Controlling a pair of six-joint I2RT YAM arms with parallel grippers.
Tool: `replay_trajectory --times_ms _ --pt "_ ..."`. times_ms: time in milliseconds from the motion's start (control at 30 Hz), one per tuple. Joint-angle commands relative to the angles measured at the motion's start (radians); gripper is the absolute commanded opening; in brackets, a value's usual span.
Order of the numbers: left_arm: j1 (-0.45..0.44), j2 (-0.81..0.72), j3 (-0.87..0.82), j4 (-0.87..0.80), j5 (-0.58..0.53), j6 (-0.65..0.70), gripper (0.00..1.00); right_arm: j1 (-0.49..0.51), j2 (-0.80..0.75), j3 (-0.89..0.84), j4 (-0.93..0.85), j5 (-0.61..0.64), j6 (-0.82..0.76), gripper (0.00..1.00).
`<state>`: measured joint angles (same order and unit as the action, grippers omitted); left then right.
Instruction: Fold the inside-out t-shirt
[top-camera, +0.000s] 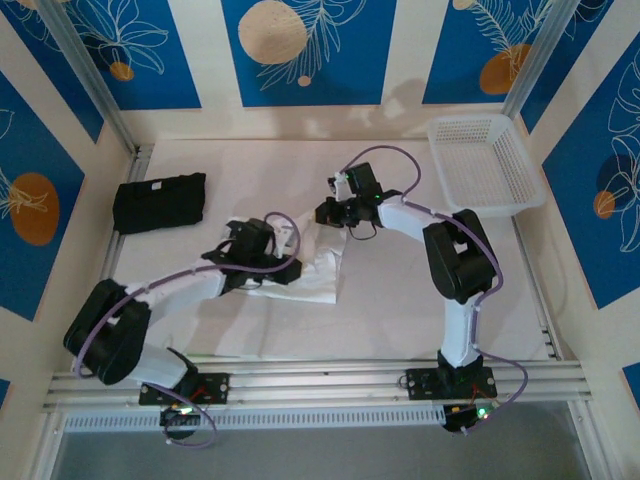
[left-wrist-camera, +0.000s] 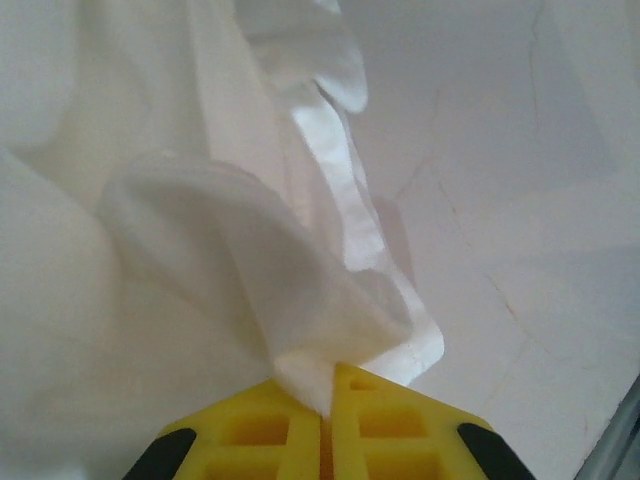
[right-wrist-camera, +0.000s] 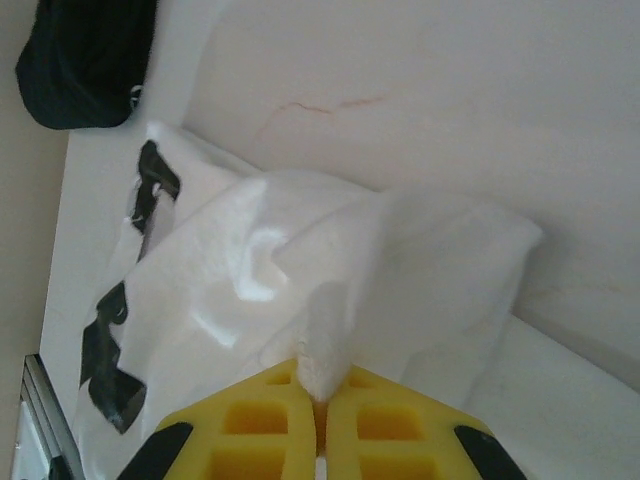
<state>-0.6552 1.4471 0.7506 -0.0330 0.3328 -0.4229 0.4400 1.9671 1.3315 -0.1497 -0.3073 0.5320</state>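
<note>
On the white table (top-camera: 380, 315), my left claw (left-wrist-camera: 327, 398) and right claw (right-wrist-camera: 318, 398) are each clenched on a thin pinch of the t-shirt (top-camera: 315, 272), which lies bunched near the black garment (top-camera: 158, 202), to its right. With such small bites of soft cloth, a quick lift or pull apart could slip the fabric free or leave it tangled.

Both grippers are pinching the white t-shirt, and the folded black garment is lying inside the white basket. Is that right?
Not quite. The black garment lies on the table at the far left, well apart from the white basket at the far right, as the top external view shows. The left gripper and right gripper do each pinch the white t-shirt.
</note>
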Motion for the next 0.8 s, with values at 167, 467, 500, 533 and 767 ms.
replay_trajectory --times_ms 167,467,500,533,767 --pt "-0.189 0.140 0.029 0.264 0.103 -0.038 0.27 -0.076 0.015 -0.007 -0.212 -0.012 -0.059 0.17" --pt "-0.168 -0.002 0.029 0.211 0.143 0.005 0.55 -0.102 -0.181 -0.140 -0.233 0.159 -0.127 0.32" --pt "-0.146 -0.038 0.012 0.216 0.121 -0.013 0.56 -0.094 -0.211 -0.166 -0.213 0.158 -0.124 0.34" --pt "-0.119 -0.069 -0.003 0.218 0.098 -0.039 0.57 -0.084 -0.240 -0.196 -0.192 0.153 -0.119 0.35" --pt "0.079 -0.117 -0.034 0.121 -0.012 -0.171 0.60 0.013 -0.368 -0.396 -0.074 0.054 -0.038 0.45"
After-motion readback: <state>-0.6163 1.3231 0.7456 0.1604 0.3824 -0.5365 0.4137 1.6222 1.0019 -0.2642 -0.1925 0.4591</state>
